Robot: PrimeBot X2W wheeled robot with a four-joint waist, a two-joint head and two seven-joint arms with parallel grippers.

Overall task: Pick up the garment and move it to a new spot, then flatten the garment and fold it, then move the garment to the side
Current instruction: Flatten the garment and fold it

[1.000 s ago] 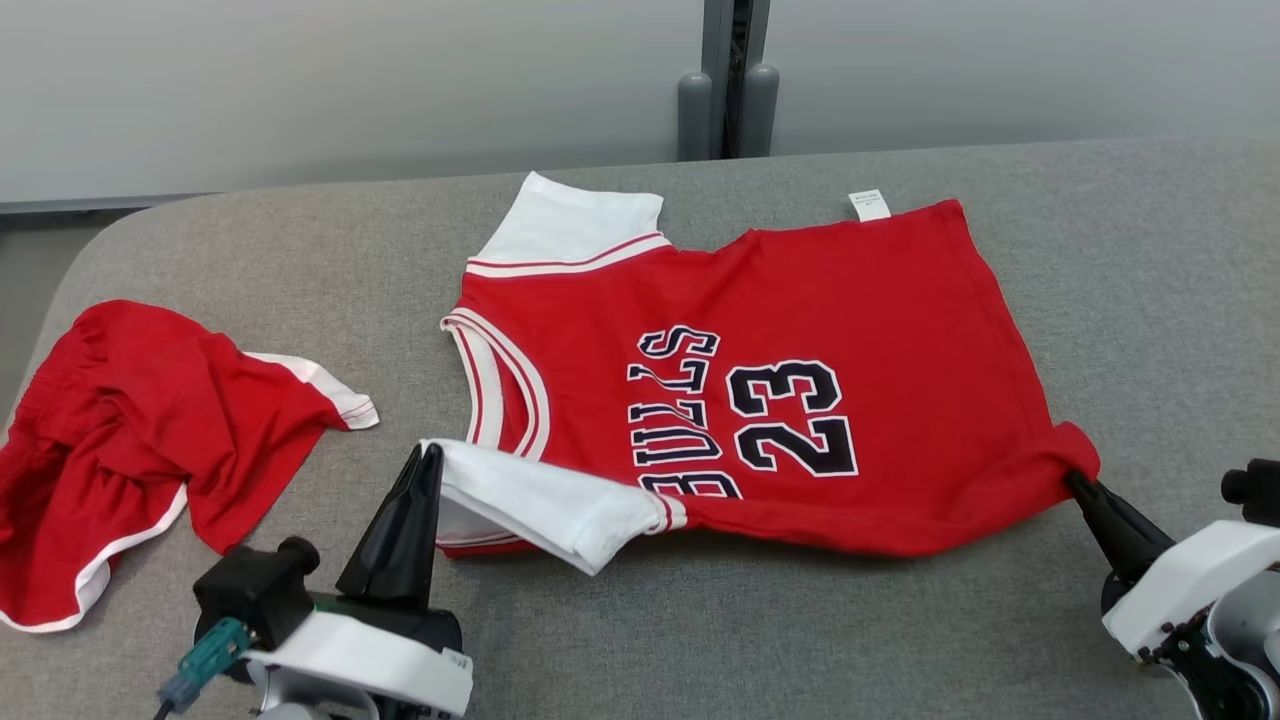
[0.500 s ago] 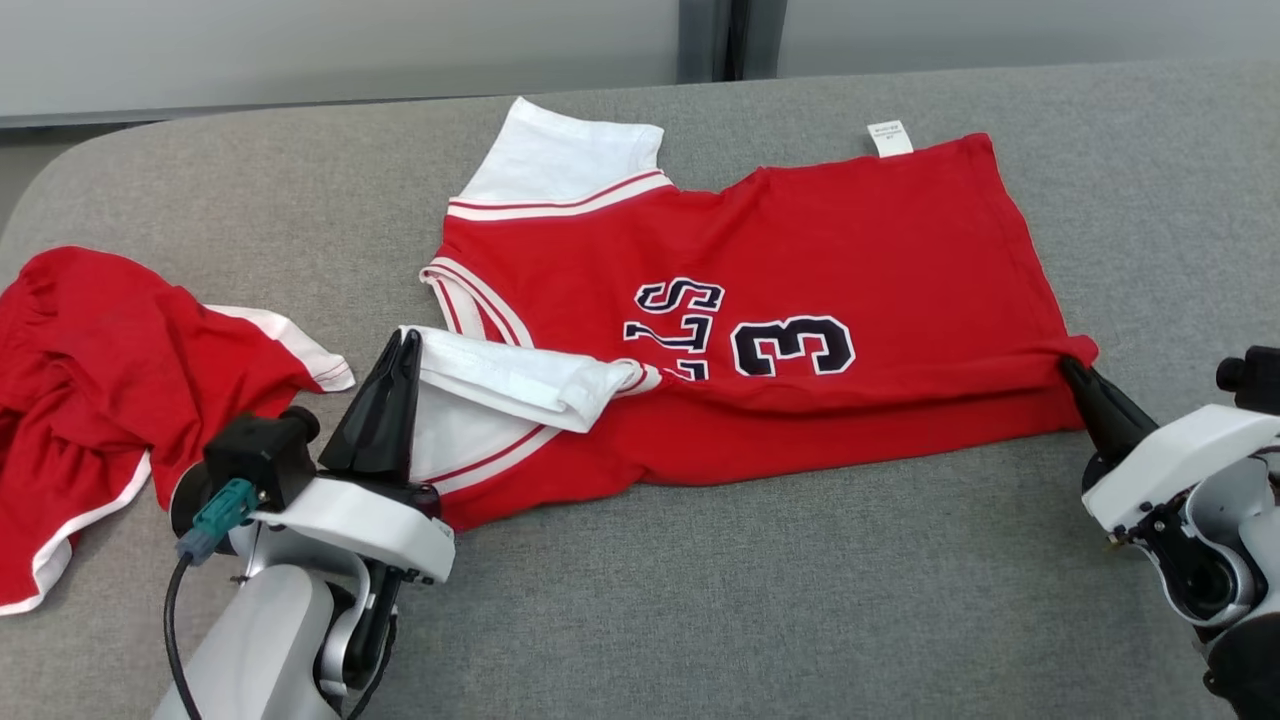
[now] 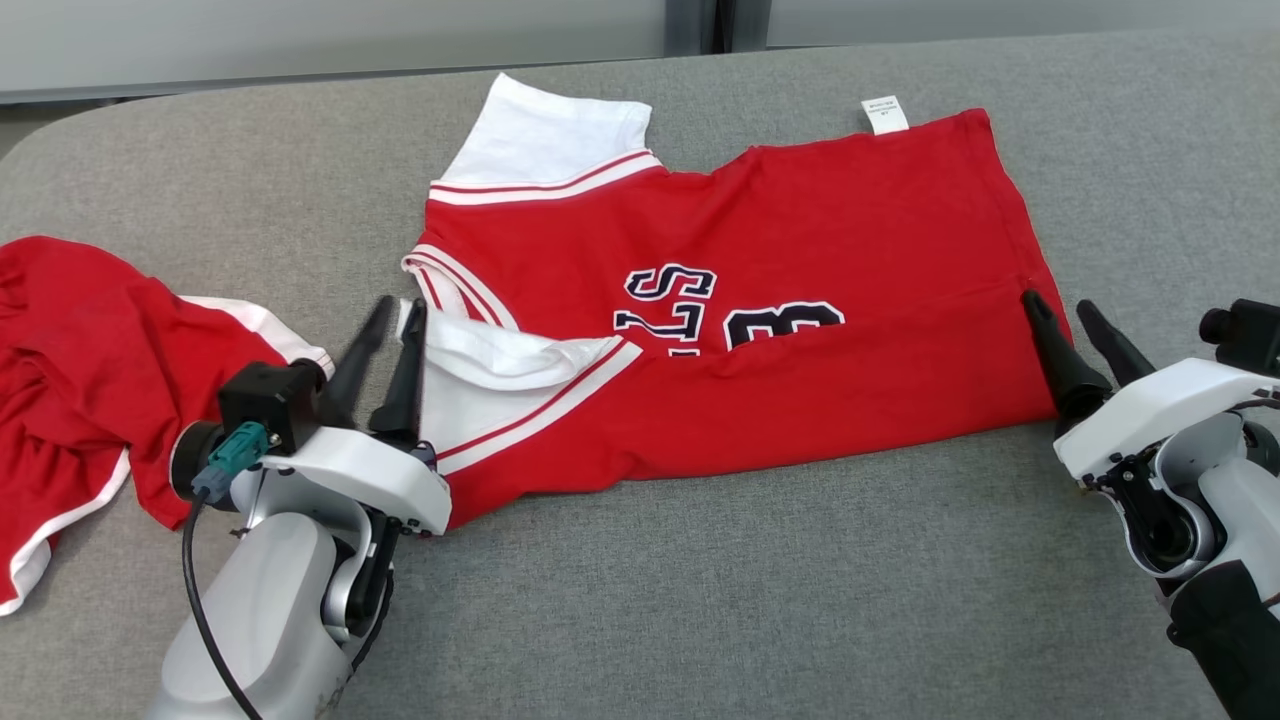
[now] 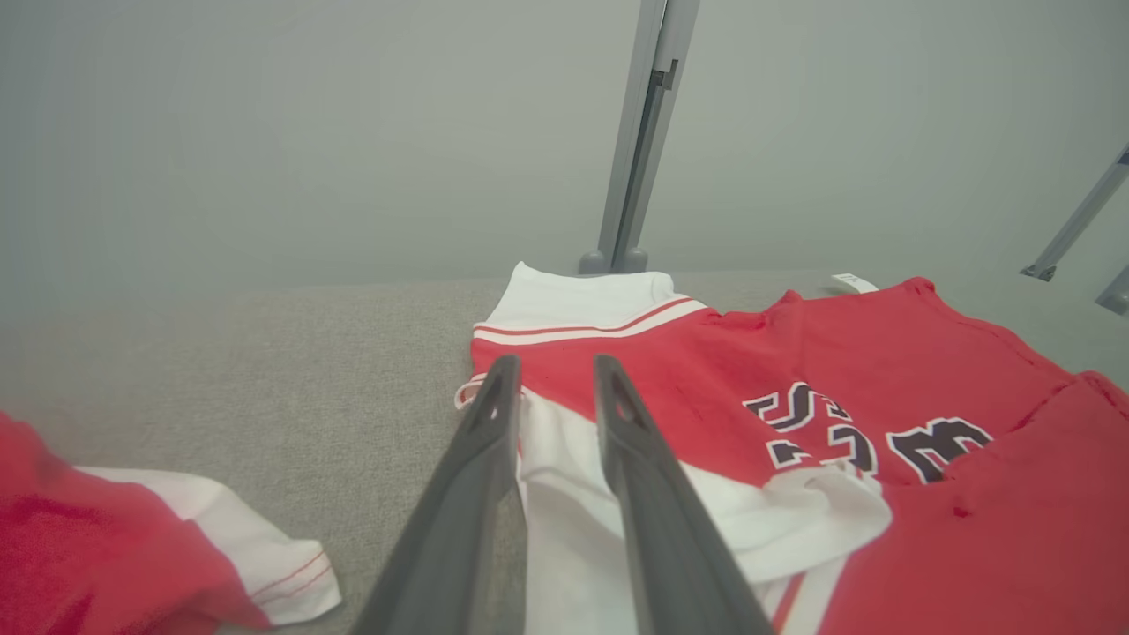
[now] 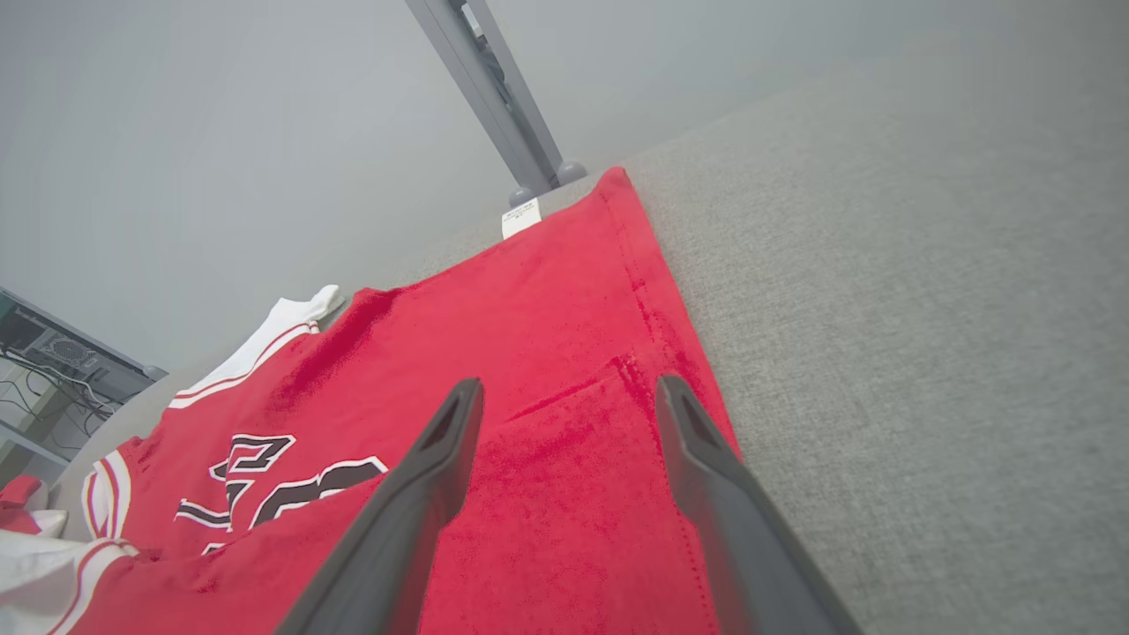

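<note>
1. Red-and-white fabric jersey (image 3: 800, 230) is lying mid grey felt table (image 3: 700, 600), near half now lying folded over its lettering (image 3: 668, 300).
2. Left gripper (image 3: 402, 302), right gripper (image 3: 1057, 300): fingers spreading apart, releasing the jersey clamped earlier.

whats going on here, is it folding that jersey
A two-armed robot is folding a red jersey on a grey padded table. The near edge is laid over part of the lettering, and the left end effector and right end effector sit open at either end of the fold. Crumpled red shorts lie at the left.
</note>
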